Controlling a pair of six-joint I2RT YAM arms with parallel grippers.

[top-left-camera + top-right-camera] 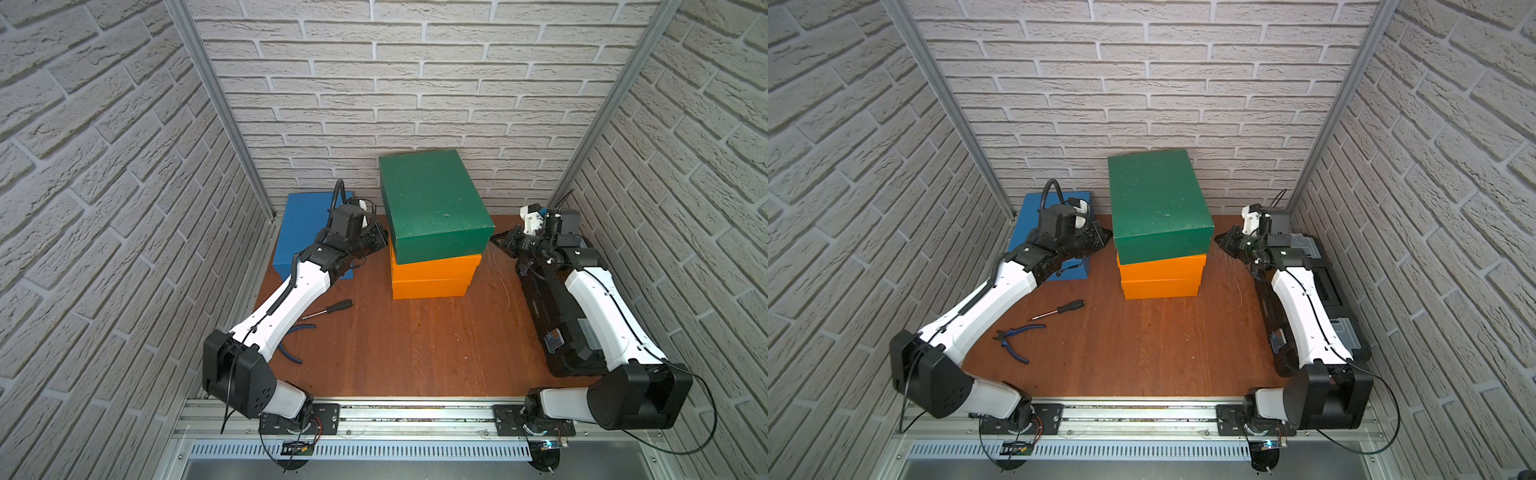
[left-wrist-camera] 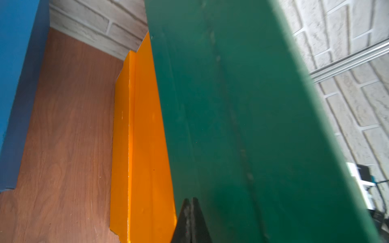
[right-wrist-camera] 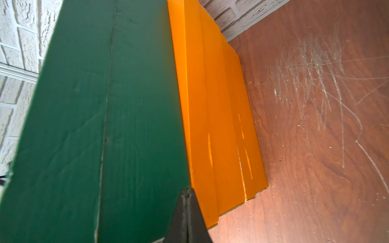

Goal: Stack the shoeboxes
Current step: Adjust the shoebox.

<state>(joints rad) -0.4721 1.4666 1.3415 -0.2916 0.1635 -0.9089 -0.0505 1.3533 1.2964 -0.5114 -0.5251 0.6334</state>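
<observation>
The aluminium rail (image 1: 415,409) holding both arm bases edges the table (image 1: 415,345). Beyond it, the left hand (image 1: 384,239) and right hand (image 1: 493,238), both clenched and empty, flank the green shoebox (image 1: 428,203) atop two orange shoeboxes (image 1: 432,276). The blue shoebox (image 1: 305,224) lies just left of the left hand, its long axis toward the brick wall (image 1: 415,83).

Both top views look steeply down from the front toward the back wall (image 1: 415,83), sharing the whole tabletop (image 1: 415,345). The wrist views sit close against opposite sides of the green shoebox (image 2: 231,126), both catching the orange shoeboxes (image 3: 210,105).
</observation>
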